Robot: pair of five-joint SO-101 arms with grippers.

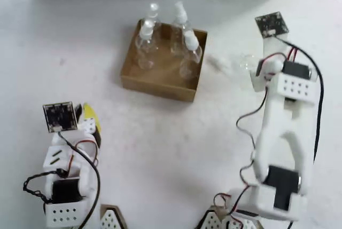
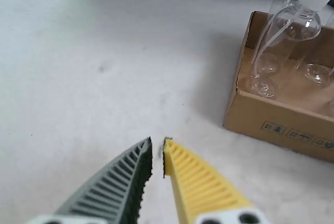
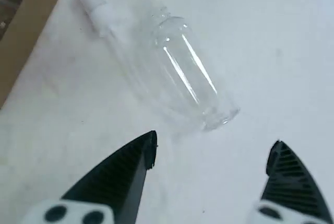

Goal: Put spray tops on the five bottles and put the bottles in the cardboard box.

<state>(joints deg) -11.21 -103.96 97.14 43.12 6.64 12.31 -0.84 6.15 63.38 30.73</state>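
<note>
Clear plastic fifth bottle (image 3: 182, 72), untopped, lying beside brown cardboard box (image 1: 160, 87); white spray top (image 3: 96, 2) just beside its neck. Right gripper (image 3: 212, 148) spread wide above it; left gripper (image 2: 157, 148) nearly closed, empty. Next, probably: grasp the bottle.

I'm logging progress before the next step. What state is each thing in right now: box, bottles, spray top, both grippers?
cardboard box: open-topped, four bottles inside.
four boxed bottles: upright, spray tops on.
fifth bottle: lying on its side, neck uncapped.
loose spray top: lying beside the fifth bottle, unfitted.
left gripper: jaws shut, empty.
right gripper: jaws open, empty.
</note>
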